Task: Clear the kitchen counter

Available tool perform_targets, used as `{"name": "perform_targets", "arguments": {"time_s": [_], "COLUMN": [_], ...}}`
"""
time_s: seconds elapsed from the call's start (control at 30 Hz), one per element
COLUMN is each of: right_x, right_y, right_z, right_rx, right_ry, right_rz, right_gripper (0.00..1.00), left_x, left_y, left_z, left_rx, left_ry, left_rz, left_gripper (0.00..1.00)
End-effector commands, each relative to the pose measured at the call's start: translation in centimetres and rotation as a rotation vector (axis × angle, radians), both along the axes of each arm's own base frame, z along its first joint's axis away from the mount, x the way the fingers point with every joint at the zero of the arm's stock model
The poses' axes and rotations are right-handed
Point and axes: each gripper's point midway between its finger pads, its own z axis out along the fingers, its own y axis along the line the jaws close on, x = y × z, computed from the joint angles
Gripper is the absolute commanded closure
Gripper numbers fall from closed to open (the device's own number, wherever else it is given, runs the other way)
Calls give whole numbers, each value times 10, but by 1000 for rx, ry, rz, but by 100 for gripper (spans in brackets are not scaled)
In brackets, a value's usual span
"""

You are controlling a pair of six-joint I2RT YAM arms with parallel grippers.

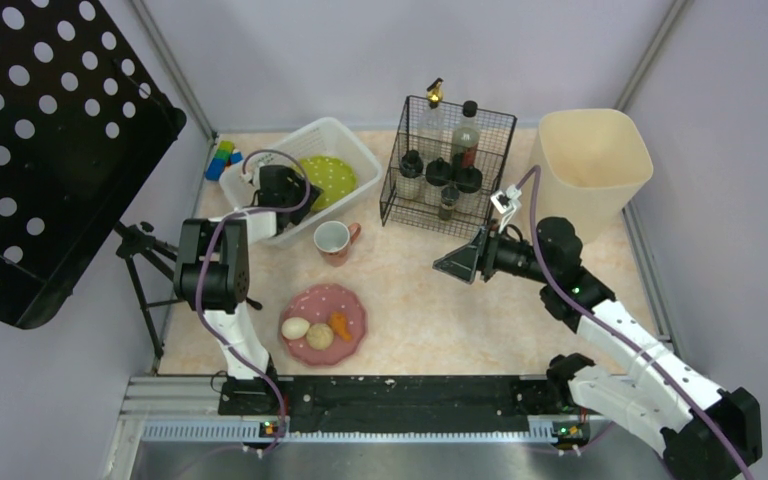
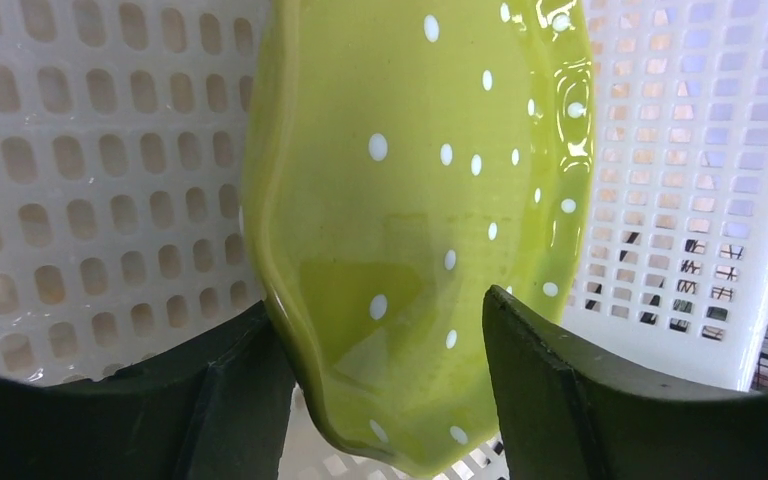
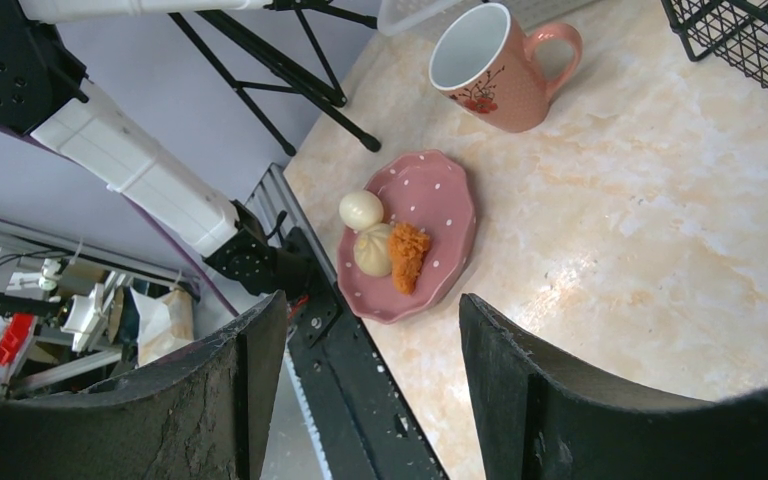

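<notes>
Holding left jaws and right jaws wide, gripping nothing. Risking snagging the plate (image 2: 400, 200) while lifting the left out, knocking it hard against the basket (image 2: 90, 180).

Flat rectangular kitchen counter (image 1: 430, 305), beige-pink marbled stone pattern, metal-edged

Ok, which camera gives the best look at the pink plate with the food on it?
The right wrist view: the pink plate sits close and unobstructed, its three food pieces distinct. The top external view shows it whole but small. The left wrist view does not show it.
</notes>
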Motion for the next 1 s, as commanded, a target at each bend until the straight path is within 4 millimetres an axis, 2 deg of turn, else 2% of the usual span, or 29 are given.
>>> {"name": "perform_targets", "arguments": {"time_s": [0.0,0.27,0.3,0.37,0.4,0.5,0.63,0.8,0.97], "right_x": [-1,1,0,1,1,2,2,6,-4], "right_y": [-1,0,0,0,0,1,2,5,28], "right_z": [8,7,7,7,7,5,4,-8,-30], "right_rx": [8,4,5,6,5,-2,3,-19,-78], "right_ry": [-44,-30,-28,-28,-27,-14,-7,6,18], "right_rz": [-1,-1,-1,-3,-5,-4,1,5,82], "right_gripper": [37,36,36,36,36,36,35,34,34], "left_x": [10,-7,-10,-13,-15,-19,-25,-41,-70], "left_y": [-9,-5,-4,-3,-2,1,6,24,38], "left_z": [30,28,28,31,32,42,75,127,172], "left_rx": [6,67,75,89,96,121,153,256,367], "left_ry": [-51,134,149,164,173,175,128,62,20], "left_rz": [-64,-113,-117,-123,-127,-132,-132,-97,-107], "left_gripper": [30,25,21,5,2,1,1,1,1]}}
